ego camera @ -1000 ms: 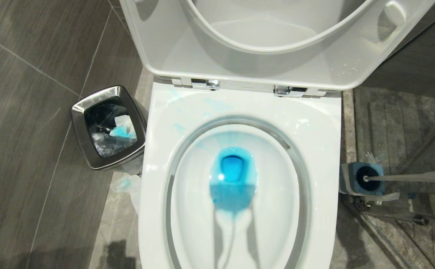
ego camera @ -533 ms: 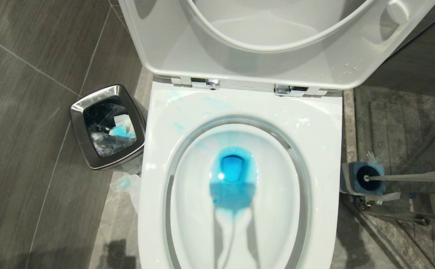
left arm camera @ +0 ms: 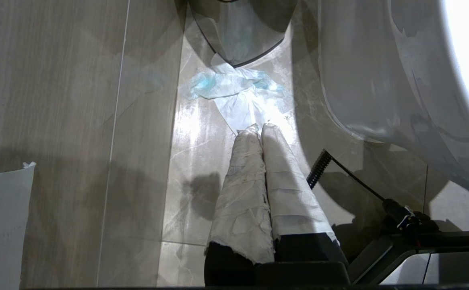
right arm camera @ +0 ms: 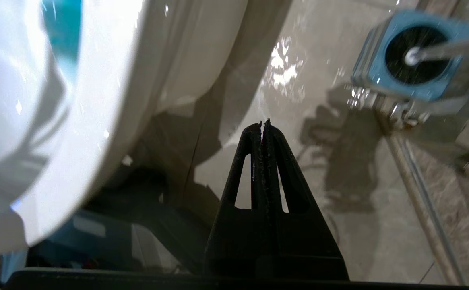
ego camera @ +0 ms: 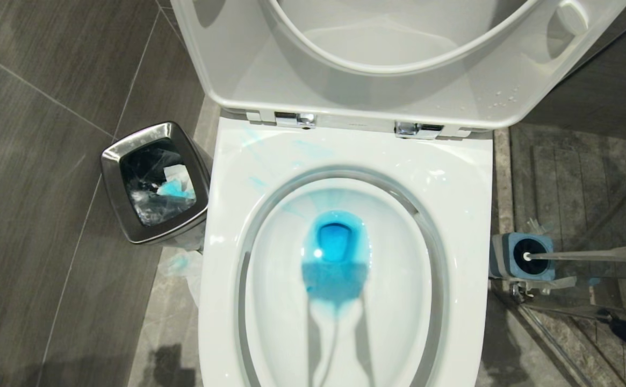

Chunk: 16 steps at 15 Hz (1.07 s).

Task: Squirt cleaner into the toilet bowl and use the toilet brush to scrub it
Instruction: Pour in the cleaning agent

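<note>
The right hand [right arm camera: 261, 125], clenched and empty, is outside the head view, near the toilet brush [ego camera: 587, 255]; the left hand [left arm camera: 258, 131] is clenched too.

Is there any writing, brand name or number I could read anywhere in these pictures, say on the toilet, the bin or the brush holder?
None: no readable text on the toilet bowl, its raised lid, the steel bin or the toilet brush holder.
</note>
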Tool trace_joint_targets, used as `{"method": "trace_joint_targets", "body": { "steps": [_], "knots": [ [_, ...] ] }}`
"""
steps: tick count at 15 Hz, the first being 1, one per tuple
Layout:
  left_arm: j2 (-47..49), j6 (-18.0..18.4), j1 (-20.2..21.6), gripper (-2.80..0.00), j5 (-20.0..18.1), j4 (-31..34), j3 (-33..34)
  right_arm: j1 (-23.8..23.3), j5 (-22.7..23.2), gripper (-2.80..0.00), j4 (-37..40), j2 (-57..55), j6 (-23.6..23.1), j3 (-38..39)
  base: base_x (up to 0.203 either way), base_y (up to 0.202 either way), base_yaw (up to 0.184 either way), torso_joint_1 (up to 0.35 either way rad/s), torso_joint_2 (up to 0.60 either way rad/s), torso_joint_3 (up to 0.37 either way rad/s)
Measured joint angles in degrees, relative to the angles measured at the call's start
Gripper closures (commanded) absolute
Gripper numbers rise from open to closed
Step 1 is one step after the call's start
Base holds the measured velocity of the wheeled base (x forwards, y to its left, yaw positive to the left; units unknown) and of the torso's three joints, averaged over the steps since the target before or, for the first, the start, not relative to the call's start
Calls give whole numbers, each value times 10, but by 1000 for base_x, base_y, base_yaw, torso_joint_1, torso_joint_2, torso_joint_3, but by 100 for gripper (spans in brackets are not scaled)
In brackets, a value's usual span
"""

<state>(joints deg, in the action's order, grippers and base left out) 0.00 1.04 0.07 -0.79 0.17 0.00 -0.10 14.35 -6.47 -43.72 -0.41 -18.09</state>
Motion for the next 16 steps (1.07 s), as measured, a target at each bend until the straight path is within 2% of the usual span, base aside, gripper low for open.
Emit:
{"method": "trace_joint_targets", "body": {
  "steps": [5, 10, 16],
  "knots": [
    [0, -8, 0, 0, 8, 0, 0, 0, 0, 0, -18, 30, -26, 108, 0, 0, 0, 0, 0, 0],
    [0, -9, 0, 0, 8, 0, 0, 0, -2, 0, -34, -5, -25, 135, 0, 0, 0, 0, 0, 0],
    [0, -9, 0, 0, 8, 0, 0, -1, -33, 0, -209, -208, -18, 139, 0, 0, 0, 0, 0, 0]
  ]
}}
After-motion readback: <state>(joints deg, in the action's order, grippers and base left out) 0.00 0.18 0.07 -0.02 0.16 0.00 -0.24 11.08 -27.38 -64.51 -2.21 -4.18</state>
